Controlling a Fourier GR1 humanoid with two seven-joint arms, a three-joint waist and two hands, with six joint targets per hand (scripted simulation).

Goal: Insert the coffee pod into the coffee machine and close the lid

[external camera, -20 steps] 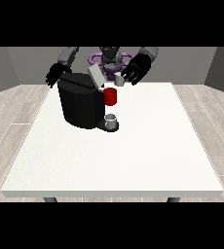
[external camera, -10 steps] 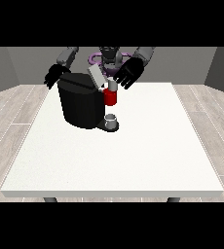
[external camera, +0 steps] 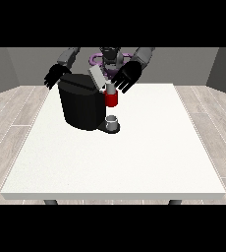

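Note:
A black coffee machine (external camera: 80,106) stands on the far left part of the white table (external camera: 134,152). Its grey lid (external camera: 97,77) is tilted up and open at the top right. A red part sits at the machine's front, above a small grey cup (external camera: 112,121) on the drip base. The hand at the view's right (external camera: 126,78) holds the pale grey coffee pod just right of the lid and above the red part. The hand at the view's left (external camera: 55,76) hangs open behind the machine's left corner.
The robot's torso (external camera: 109,56) stands behind the table's far edge. Grey walls and a wooden floor surround the table.
The hand at the view's right has moved left and down, closer to the raised lid. The hand at the view's left has stayed about where it was.

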